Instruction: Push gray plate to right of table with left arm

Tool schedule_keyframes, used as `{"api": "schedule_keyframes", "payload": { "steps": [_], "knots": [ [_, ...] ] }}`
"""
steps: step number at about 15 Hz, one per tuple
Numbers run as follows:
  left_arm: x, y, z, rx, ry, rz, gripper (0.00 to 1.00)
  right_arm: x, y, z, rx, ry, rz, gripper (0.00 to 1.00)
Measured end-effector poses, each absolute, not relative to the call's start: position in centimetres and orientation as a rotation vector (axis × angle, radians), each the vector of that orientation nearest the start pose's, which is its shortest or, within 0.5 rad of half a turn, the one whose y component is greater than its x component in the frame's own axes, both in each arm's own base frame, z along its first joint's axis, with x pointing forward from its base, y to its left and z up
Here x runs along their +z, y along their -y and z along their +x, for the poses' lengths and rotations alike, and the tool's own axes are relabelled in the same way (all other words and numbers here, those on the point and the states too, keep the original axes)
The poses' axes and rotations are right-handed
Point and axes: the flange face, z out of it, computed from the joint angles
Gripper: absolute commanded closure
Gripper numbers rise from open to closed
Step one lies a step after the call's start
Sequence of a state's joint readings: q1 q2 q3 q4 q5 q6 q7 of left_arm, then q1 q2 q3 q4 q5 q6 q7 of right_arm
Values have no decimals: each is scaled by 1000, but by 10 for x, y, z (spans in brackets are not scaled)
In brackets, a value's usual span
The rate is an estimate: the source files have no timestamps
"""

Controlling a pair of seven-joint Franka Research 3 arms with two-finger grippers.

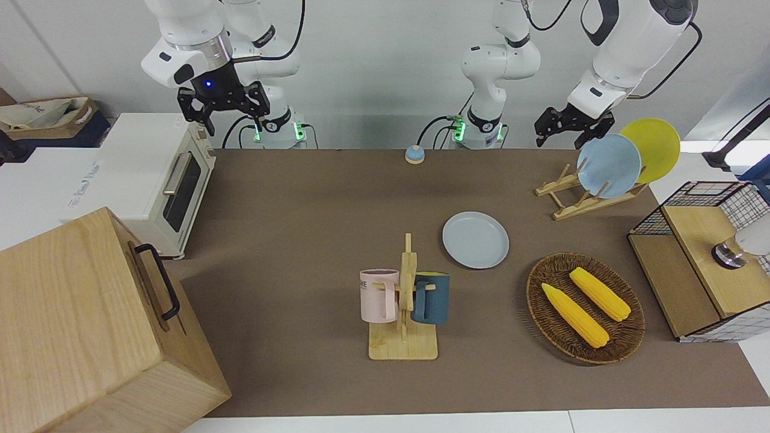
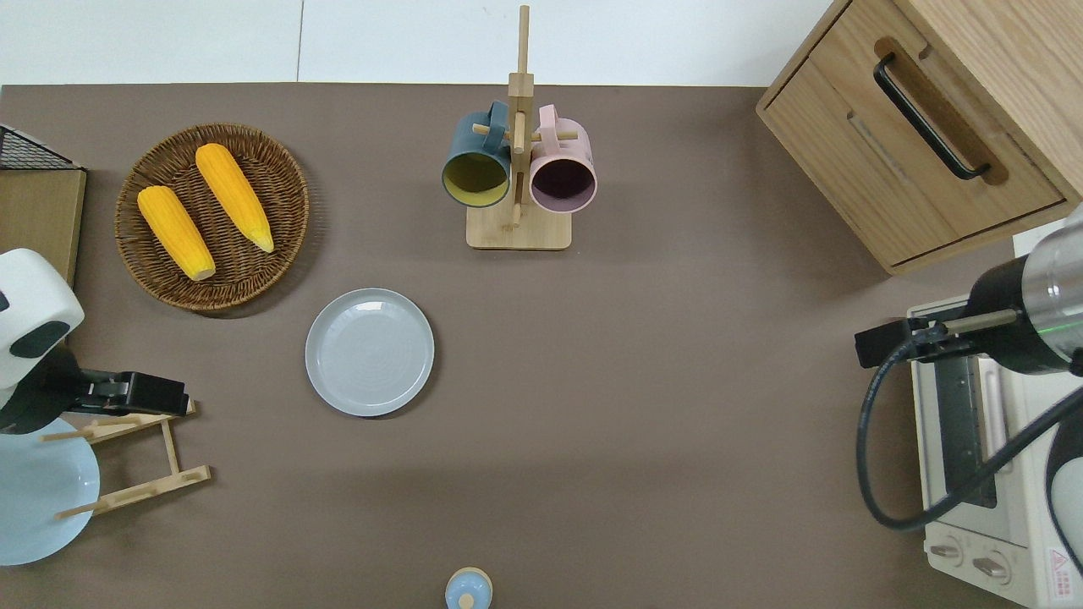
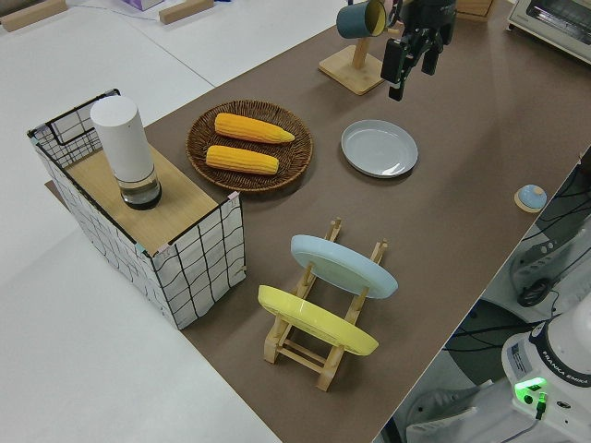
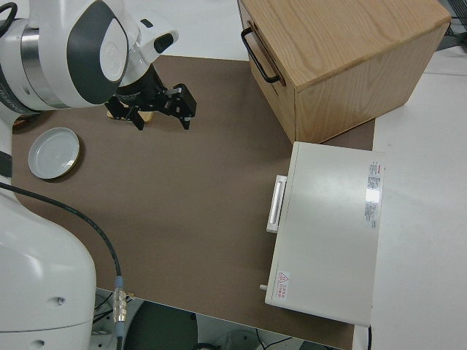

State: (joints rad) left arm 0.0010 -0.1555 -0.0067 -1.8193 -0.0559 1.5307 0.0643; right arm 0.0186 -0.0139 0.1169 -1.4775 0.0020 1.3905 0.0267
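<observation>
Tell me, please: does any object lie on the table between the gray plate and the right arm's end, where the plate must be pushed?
Nothing visible does. From the gray plate toward the right arm's end, the table is bare up to the toaster oven. The mug stand stands farther from the robots than that path, and the bell nearer.
</observation>
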Motion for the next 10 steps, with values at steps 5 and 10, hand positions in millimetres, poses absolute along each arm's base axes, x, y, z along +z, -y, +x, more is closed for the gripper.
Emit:
{"api": "schedule_keyframes", "payload": {
  "steps": [5,10],
  "knots": [
    [585,9,495,218,-107,-3191,7,660,-73,526,115,171,-3140,17],
    [563,9,496,268,-97,-3188,7,660,-73,526,115,171,-3140,17]
  ]
}}
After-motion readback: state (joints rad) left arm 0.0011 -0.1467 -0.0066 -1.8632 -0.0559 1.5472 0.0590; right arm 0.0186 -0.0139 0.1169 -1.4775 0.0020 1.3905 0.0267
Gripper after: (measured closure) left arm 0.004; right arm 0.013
